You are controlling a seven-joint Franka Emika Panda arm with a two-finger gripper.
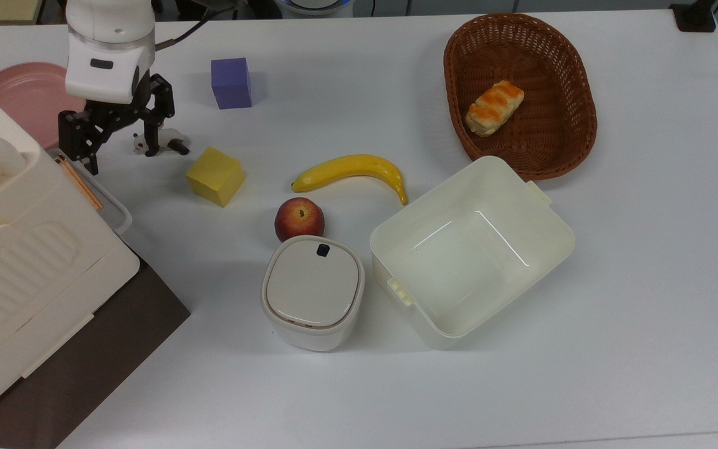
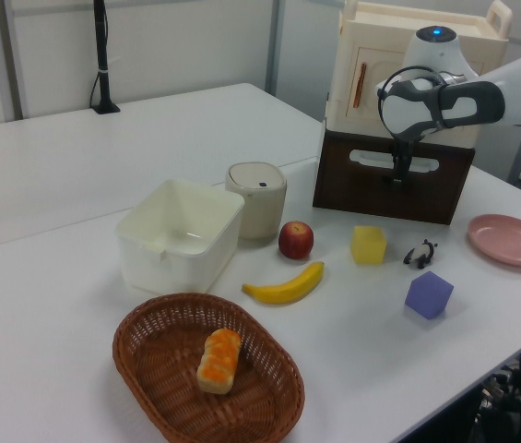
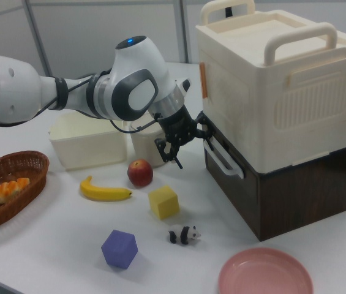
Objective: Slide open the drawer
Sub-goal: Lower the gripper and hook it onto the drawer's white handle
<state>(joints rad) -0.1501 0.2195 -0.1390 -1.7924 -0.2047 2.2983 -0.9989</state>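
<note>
The drawer [image 2: 392, 192] is a dark brown box under a cream ribbed case [image 2: 408, 69]. Its white loop handle [image 2: 395, 162] runs across the front panel. In the right view the drawer [image 3: 289, 196] stands at the right, with the handle [image 3: 223, 158] facing the table's middle. My gripper [image 1: 121, 156] is open and points down just in front of the handle [image 1: 113, 209], at its far end in the top view. In the right view my gripper [image 3: 188, 147] hangs beside the handle's upper end, with nothing between its fingers. In the left view my gripper [image 2: 396, 172] overlaps the handle.
A toy panda [image 1: 161, 142], a yellow cube [image 1: 215, 176] and a purple cube [image 1: 231, 83] lie close to the gripper. A pink plate [image 1: 19, 93] sits behind it. Further off are a banana [image 1: 349, 170], an apple [image 1: 299, 218], a lidded bin [image 1: 313, 293], a cream square bin [image 1: 471, 249] and a basket [image 1: 558, 134].
</note>
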